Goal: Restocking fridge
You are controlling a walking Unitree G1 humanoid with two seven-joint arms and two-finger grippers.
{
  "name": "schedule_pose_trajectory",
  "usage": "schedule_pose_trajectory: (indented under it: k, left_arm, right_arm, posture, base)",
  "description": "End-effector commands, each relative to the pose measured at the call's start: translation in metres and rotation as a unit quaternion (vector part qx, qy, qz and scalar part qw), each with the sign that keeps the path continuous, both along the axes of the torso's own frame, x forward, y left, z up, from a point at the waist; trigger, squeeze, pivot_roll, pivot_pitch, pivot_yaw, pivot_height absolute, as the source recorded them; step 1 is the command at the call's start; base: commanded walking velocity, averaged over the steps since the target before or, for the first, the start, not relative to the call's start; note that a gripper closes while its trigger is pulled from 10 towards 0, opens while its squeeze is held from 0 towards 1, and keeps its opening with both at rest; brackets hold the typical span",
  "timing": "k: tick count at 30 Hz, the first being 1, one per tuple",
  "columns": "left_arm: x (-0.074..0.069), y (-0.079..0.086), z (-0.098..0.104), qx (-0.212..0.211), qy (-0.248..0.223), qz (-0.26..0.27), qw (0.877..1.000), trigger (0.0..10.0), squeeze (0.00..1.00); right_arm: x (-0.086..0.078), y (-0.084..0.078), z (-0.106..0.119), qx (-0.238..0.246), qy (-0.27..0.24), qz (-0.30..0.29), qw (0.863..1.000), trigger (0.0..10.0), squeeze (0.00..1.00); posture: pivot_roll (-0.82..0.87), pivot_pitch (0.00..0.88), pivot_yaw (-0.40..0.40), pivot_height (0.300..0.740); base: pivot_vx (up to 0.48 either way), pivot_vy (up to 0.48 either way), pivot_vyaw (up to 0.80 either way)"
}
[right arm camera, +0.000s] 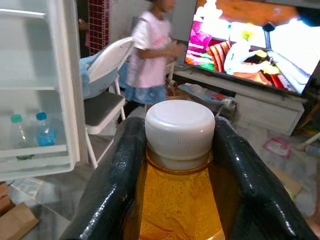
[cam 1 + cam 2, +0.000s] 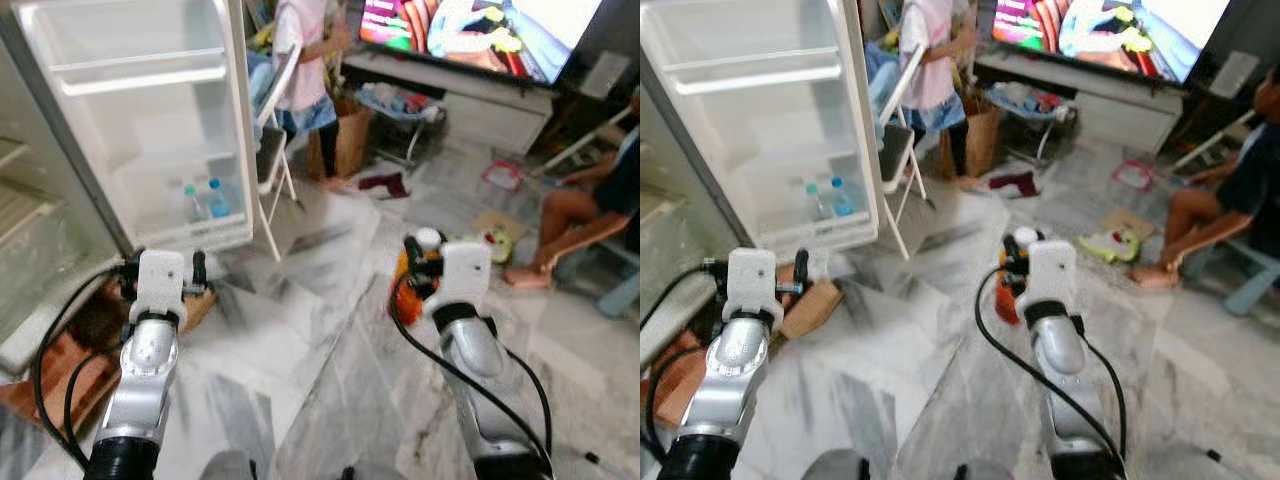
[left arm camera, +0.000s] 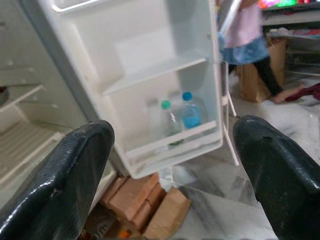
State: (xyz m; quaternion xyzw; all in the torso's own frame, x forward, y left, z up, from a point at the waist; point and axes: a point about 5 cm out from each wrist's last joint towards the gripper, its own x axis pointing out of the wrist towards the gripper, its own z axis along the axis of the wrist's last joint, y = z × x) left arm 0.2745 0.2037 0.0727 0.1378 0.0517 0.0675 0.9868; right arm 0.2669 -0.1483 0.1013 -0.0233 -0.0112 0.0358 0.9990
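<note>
From the head cameras, the fridge door (image 2: 150, 120) hangs wide open at far left, with two small water bottles (image 2: 203, 200) sitting on its bottom shelf, one green-capped and one blue-capped. The left gripper (image 2: 160, 268) is held up just in front of the door's lower edge, above some cardboard pieces (image 2: 810, 308) on the marble floor (image 2: 330, 340). The right gripper (image 2: 422, 262) is out over the middle of the floor, well apart from the fridge, carrying an orange drink bottle (image 2: 403, 290) with a white cap. Farther back a person in a pink top (image 2: 305, 60) stands by a white folding chair (image 2: 272, 130), another person (image 2: 590, 200) sits at far right, and a TV (image 2: 470, 30) glows along the back wall. The left wrist camera has its two black fingers (image 3: 65, 175) spread wide with nothing between them, pointed at the door shelf and those water bottles. The right wrist camera shows both fingers (image 1: 115, 175) clamped tight on the neck of the orange drink bottle, right under the cap.
</note>
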Motion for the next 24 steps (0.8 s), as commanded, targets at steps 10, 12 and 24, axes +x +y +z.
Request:
schedule_pose_trajectory:
  k: [10, 12, 24]
  left_arm:
    - [0.005, 0.001, 0.014, 0.008, -0.034, -0.008, 0.999, 10.0, 0.0]
    - [0.006, 0.0, 0.017, 0.003, -0.035, -0.008, 0.999, 10.0, 0.0]
    - [0.005, -0.003, 0.021, -0.015, -0.045, -0.018, 0.999, 10.0, 0.0]
  right_arm:
    - [0.008, 0.005, 0.02, -0.016, -0.044, 0.03, 0.998, 10.0, 0.0]
    - [0.008, 0.006, 0.02, -0.015, -0.043, 0.031, 0.998, 10.0, 0.0]
    - [0.009, 0.009, 0.019, -0.009, -0.04, 0.027, 0.999, 10.0, 0.0]
  posture:
    - [-0.01, 0.0, -0.082, 0.74]
    - [-0.01, 0.0, -0.082, 0.74]
    - [0.0, 0.0, -0.081, 0.74]
  base:
    - [0.024, 0.462, 0.28]
    - [0.244, 0.412, 0.8]
    - [0.258, 0.323, 0.3]
